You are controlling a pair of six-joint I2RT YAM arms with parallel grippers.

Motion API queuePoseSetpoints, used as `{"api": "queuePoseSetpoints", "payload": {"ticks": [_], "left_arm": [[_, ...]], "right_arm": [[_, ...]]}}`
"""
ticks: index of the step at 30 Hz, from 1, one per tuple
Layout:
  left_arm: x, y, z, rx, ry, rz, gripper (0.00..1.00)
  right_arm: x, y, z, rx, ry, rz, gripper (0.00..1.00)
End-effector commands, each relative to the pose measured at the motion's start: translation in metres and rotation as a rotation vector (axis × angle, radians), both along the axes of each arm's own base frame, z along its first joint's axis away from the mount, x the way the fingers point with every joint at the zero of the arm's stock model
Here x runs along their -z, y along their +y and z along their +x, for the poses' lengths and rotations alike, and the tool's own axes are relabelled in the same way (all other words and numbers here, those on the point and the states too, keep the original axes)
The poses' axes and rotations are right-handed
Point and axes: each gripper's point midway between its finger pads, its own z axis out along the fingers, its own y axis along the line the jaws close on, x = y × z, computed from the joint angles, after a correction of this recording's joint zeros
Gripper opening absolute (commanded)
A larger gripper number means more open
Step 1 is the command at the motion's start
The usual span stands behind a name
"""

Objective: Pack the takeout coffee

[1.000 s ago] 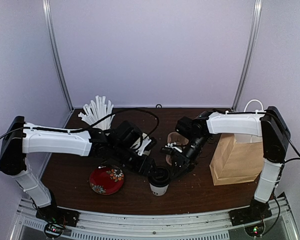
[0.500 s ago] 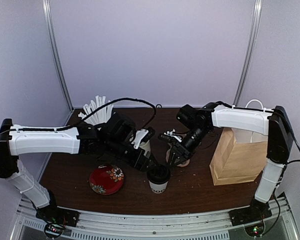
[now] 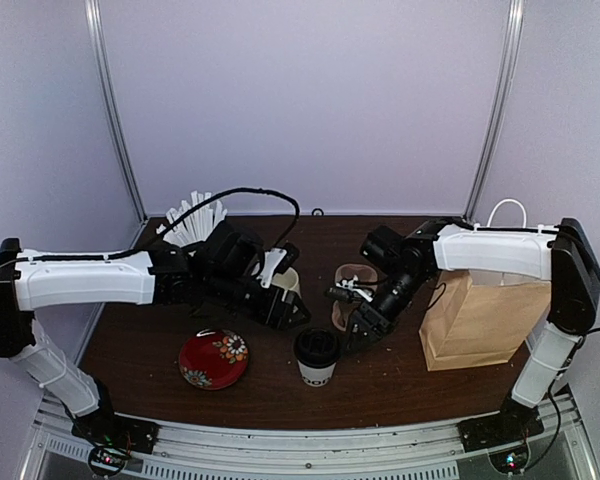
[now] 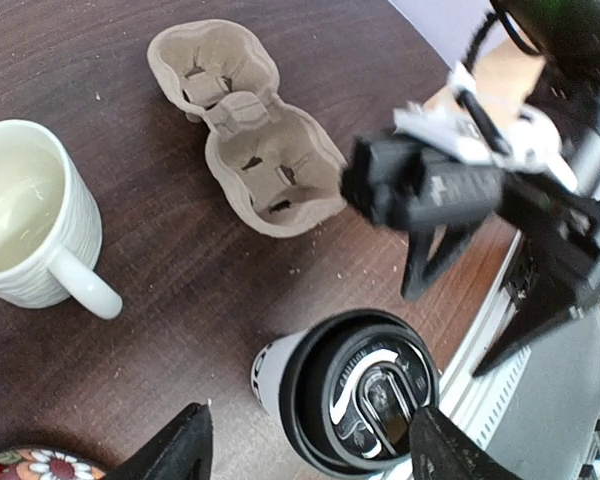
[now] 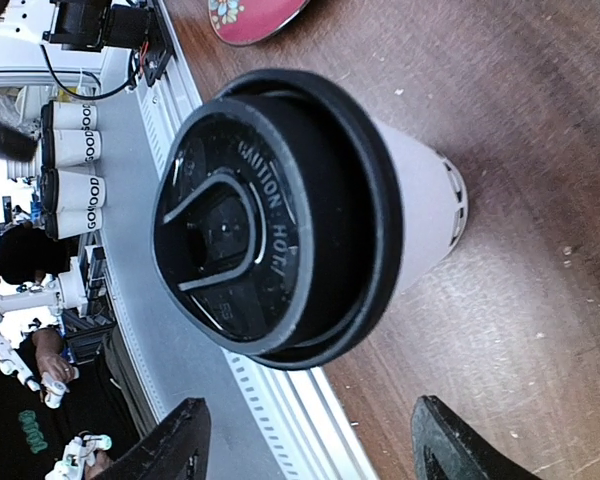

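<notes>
The takeout coffee (image 3: 317, 357) is a white paper cup with black lettering and its black lid on. It stands upright near the table's front middle. My left gripper (image 3: 295, 312) is open and empty, just up-left of the cup. In the left wrist view the lidded cup (image 4: 352, 400) sits between and below the open gripper (image 4: 310, 452), with no touch visible. My right gripper (image 3: 360, 326) is open and empty, just up-right of the cup. In the right wrist view the lid (image 5: 270, 215) reads "CAUTION HOT" and lies ahead of the open gripper (image 5: 315, 445).
A brown pulp cup carrier (image 3: 350, 288) (image 4: 245, 125) lies behind the cup. A white ceramic mug (image 3: 288, 280) (image 4: 25, 215) stands left of it. A red flowered plate (image 3: 213, 360) is front left, a brown paper bag (image 3: 475, 320) at the right, a cup of straws (image 3: 195, 225) back left.
My left gripper has drawn back up and left from the cup. My right gripper is still just up-right of the cup. The cup has not moved.
</notes>
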Motion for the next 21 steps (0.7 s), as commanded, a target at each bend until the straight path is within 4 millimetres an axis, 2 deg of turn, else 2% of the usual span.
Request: {"api": "queuePoseSetpoints", "payload": {"ticks": [1,8,14,21], "left_arm": [[0.002,-0.017,0.014,-0.004,0.003,-0.059,0.7],[0.017,-0.031,0.01,0.041,0.051,-0.074,0.65],[0.034,-0.027,0.007,0.033,0.08,-0.045,0.58],[0.052,-0.021,0.002,0.019,0.126,-0.026,0.53]], "right_arm": [[-0.006,0.013,-0.007,-0.019,-0.013,0.053,0.76],[0.003,0.019,-0.008,-0.031,-0.007,0.033,0.77],[0.014,0.021,-0.002,-0.019,-0.038,-0.005,0.79],[0.022,0.024,0.002,-0.019,-0.032,-0.017,0.76]]}}
